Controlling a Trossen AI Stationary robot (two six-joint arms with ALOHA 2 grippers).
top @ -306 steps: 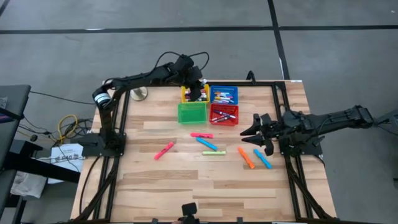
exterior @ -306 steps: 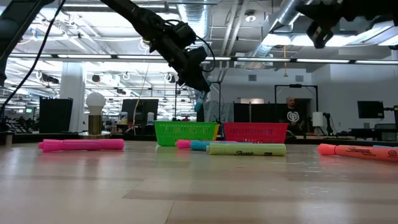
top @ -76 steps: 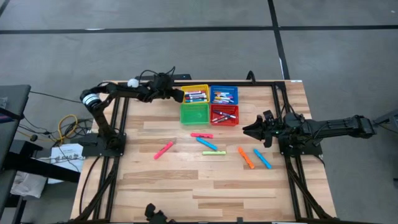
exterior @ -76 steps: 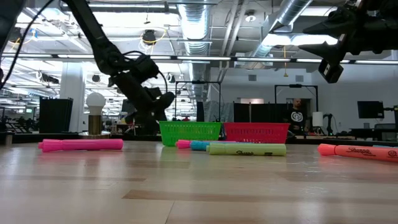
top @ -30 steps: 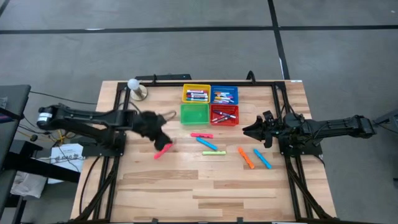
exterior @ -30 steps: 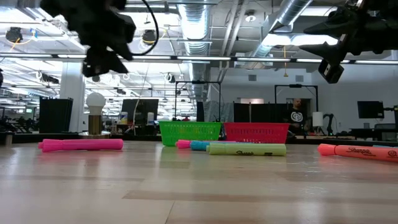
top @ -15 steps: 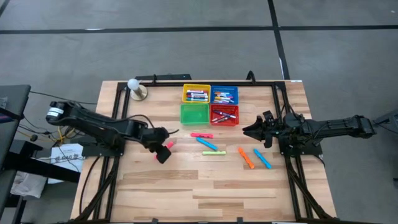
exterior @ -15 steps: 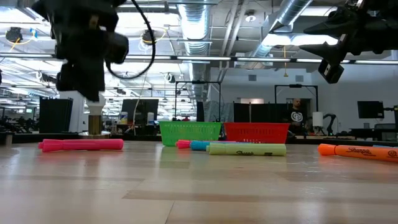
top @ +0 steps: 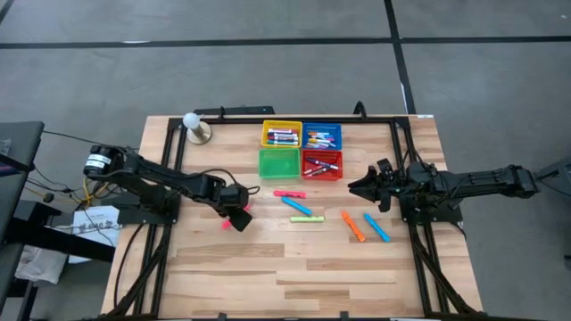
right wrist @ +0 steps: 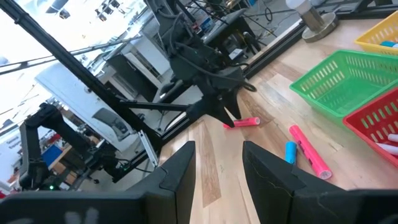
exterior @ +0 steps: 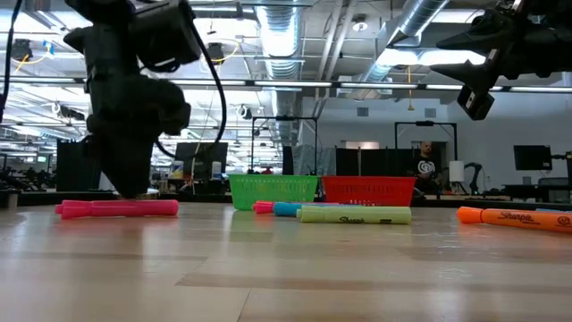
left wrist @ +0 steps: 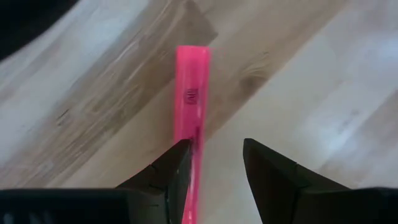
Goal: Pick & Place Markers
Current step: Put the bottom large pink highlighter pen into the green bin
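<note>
Pink marker (left wrist: pixel 189 118) lies flat on the tabletop (top: pixel 294 259), left of the others. Left claw (left wrist: pixel 214 168), jaws apart, sits low over it, slightly off-centre: one finger overlaps the barrel. It should shift sideways until the fingers straddle the marker, then close. Right claw (top: pixel 368 189) waits with jaws apart.

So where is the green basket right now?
In the high view the green basket sits at the table's far middle, beside the red basket and in front of the yellow basket.
</note>
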